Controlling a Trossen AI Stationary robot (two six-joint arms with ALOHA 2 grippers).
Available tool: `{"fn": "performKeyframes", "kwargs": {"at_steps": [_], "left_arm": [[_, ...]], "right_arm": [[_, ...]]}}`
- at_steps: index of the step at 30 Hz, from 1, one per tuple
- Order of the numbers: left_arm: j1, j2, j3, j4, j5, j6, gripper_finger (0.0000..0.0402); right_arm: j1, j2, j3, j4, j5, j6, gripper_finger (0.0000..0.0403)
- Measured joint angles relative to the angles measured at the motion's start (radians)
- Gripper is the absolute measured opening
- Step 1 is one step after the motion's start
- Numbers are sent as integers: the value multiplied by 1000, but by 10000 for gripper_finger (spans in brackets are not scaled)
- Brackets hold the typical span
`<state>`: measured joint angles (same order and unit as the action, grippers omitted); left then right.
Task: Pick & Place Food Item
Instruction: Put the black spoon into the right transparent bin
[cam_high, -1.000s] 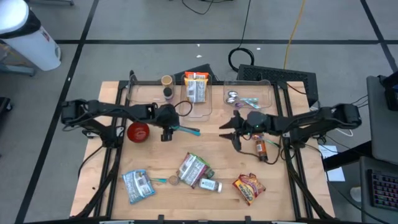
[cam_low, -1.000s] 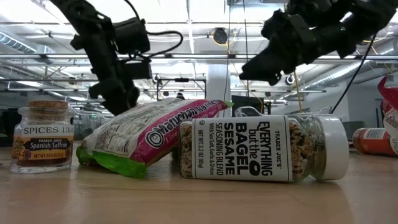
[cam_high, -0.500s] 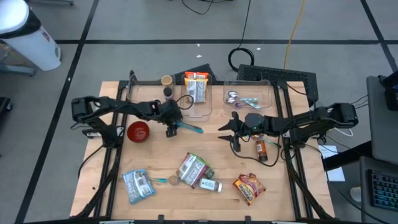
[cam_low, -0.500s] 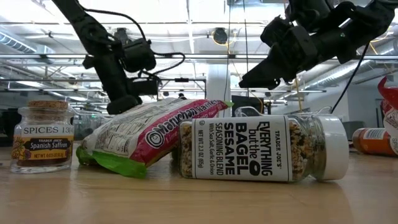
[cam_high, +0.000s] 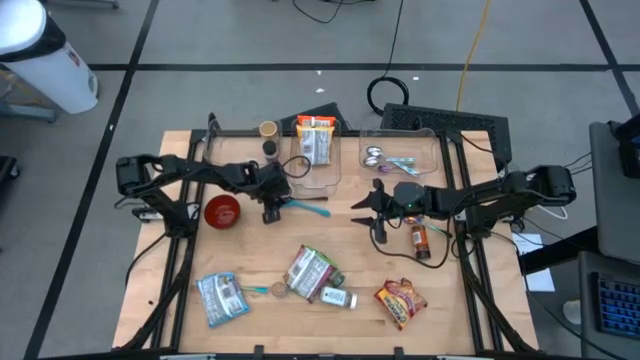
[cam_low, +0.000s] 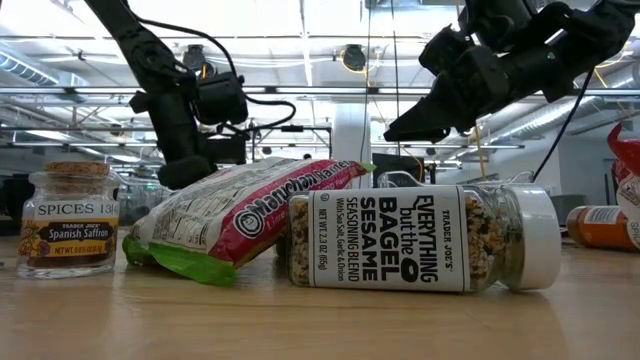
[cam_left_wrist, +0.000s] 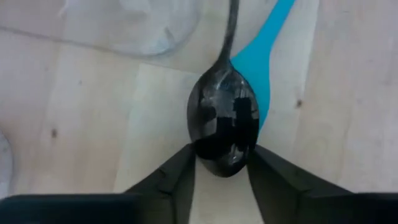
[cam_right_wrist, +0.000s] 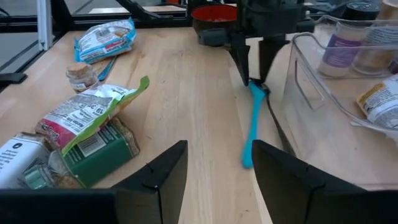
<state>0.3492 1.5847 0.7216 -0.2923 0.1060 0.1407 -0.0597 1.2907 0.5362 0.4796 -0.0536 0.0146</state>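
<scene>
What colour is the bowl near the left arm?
Red bowl; clearest in the high view.

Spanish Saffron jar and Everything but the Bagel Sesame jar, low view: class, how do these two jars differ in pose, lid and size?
The Spanish Saffron jar stands upright; the Everything but the Bagel Sesame jar lies on its side. The saffron jar has a cork stopper; the sesame jar has a white cap. The saffron jar is squat; the sesame jar looks longer. The sesame jar touches the Manchurian packet; the saffron jar stands apart. Both are clear, labelled Trader Joe's jars on the wooden table.

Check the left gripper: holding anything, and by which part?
The left gripper pinches a dark metal spoon by its bowl, beside the blue utensil.
</scene>
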Motion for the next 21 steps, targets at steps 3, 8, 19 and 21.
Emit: {"fn": "performKeyframes", "kwargs": {"at_steps": [3,8,19,21], "left_arm": [[-15,0,0,1,7,-11,89],[-43,-8,1,-28,10,-18,16],[-109,-8,79,-147,56,-25,8],[-121,-8,106,-160,54,-20,12]], "right_arm": [[0,0,0,-1,7,0,174],[0,0,0,-2,6,1,174],[0,0,0,-13,5,0,174],[0,0,0,-15,5,0,174]]}}
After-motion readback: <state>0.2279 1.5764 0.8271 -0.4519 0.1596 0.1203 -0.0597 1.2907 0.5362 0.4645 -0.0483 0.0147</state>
